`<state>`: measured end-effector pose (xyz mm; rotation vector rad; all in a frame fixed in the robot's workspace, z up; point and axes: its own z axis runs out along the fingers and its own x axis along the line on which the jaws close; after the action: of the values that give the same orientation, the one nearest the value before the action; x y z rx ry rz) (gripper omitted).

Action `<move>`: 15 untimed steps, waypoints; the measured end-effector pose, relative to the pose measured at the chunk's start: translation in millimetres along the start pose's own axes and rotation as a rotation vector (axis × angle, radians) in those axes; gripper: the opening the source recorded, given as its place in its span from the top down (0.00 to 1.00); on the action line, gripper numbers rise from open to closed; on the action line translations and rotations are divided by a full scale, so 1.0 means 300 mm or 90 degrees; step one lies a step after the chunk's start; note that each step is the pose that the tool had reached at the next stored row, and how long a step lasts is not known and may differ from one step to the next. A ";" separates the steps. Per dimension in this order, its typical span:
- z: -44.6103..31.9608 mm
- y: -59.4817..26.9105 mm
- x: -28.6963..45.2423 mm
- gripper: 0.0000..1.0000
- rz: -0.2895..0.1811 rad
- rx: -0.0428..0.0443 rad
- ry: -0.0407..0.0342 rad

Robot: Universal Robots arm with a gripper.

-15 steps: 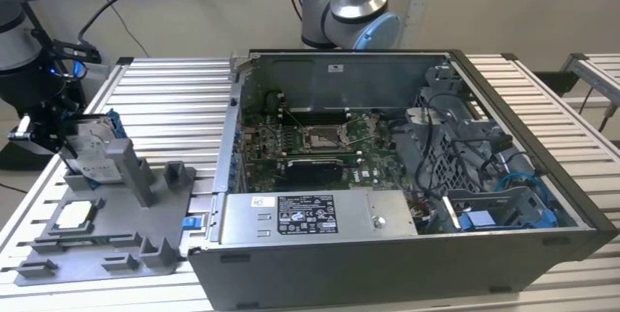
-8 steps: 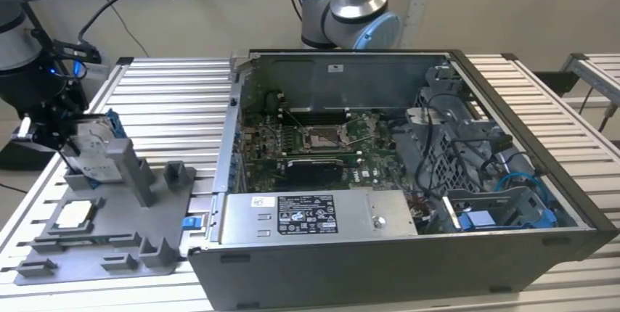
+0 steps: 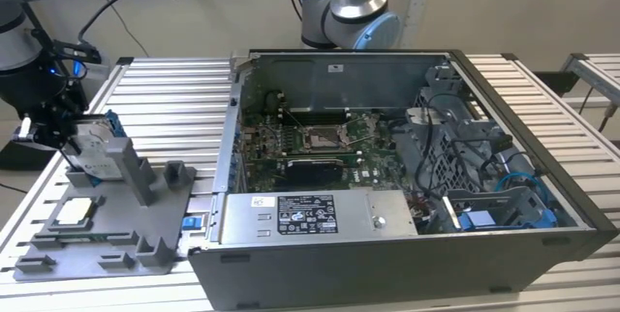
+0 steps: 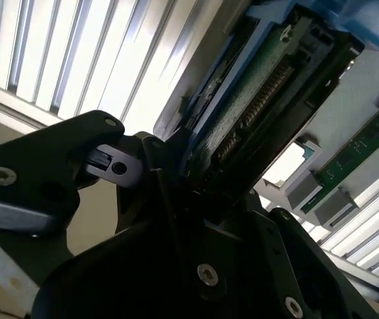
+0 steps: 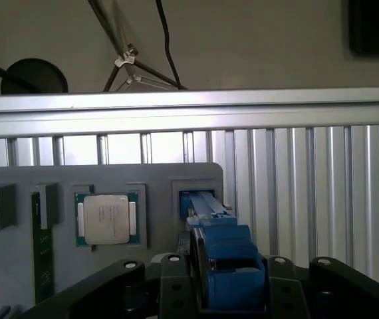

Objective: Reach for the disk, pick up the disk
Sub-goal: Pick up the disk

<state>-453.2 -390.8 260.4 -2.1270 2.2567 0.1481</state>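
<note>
Disk (image 3: 94,154): silver metal, white paper label, smooth blue plastic frame (image 5: 226,266). Gripper (image 3: 51,129): matt black shell. Table (image 3: 165,80): ribbed bright aluminium. Holder tray (image 3: 116,232): matt grey plastic. Computer case (image 3: 388,268): dull dark-grey sheet metal.

- Open computer case (image 3: 388,276) on the slatted counter (image 3: 170,109), motherboard (image 3: 290,149) exposed.
- Grey labelled power-supply box (image 3: 310,214) inside the case.
- Grey fixture tray (image 3: 112,221) beside the case, bearing a square silver chip (image 3: 78,212) and a green memory stick (image 5: 41,252).
</note>
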 end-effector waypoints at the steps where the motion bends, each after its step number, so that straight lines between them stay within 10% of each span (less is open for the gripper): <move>1: 0.000 0.000 0.000 1.00 -0.001 -0.0001 0.0000; 15: -0.002 0.000 0.000 1.00 -0.047 -0.0040 0.0053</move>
<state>-453.2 -390.8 261.1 -2.2140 2.1816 0.1443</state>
